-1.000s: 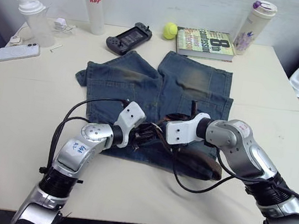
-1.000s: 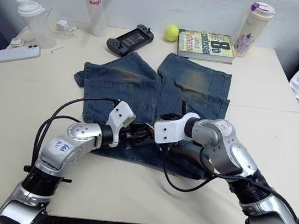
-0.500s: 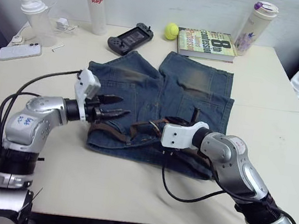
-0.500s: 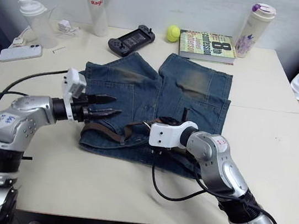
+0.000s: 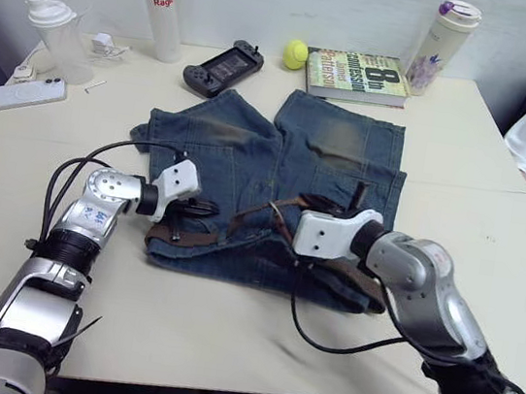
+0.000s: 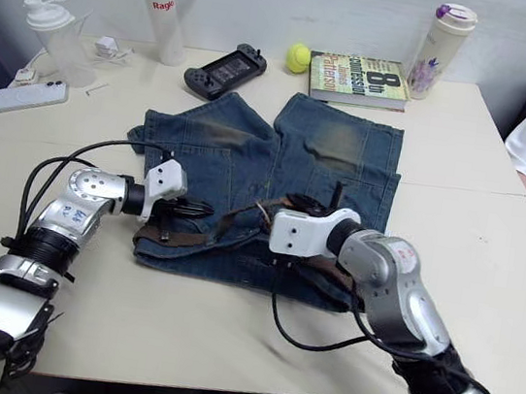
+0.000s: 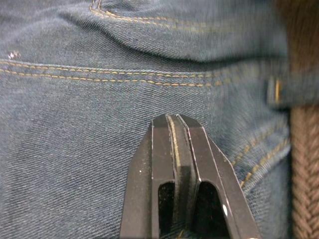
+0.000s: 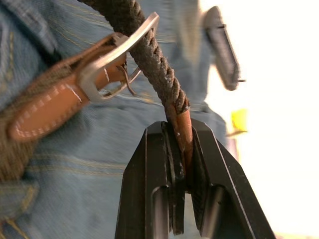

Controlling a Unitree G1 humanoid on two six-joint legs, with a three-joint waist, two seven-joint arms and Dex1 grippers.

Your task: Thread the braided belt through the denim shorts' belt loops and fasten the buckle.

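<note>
the braided belt (image 5: 239,228) lies along the waistband of the denim shorts (image 5: 276,174) on our table (image 5: 445,154). left wrist view: our left gripper (image 7: 175,130), jaws together, rests on denim beside a belt loop (image 7: 291,89). right wrist view: our right gripper (image 8: 180,137) clamps the belt's tip, threaded through the buckle (image 8: 107,57).

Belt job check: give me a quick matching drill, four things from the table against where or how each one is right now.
Things:
1. belt tip
2. buckle
3. left gripper
4. tennis ball

States:
A. shut, empty, over the shorts
B. at the far edge of the table, beside the book
C. clamped in the right gripper
D. the braided strap passes through its frame

Pairs: 1-C, 2-D, 3-A, 4-B
</note>
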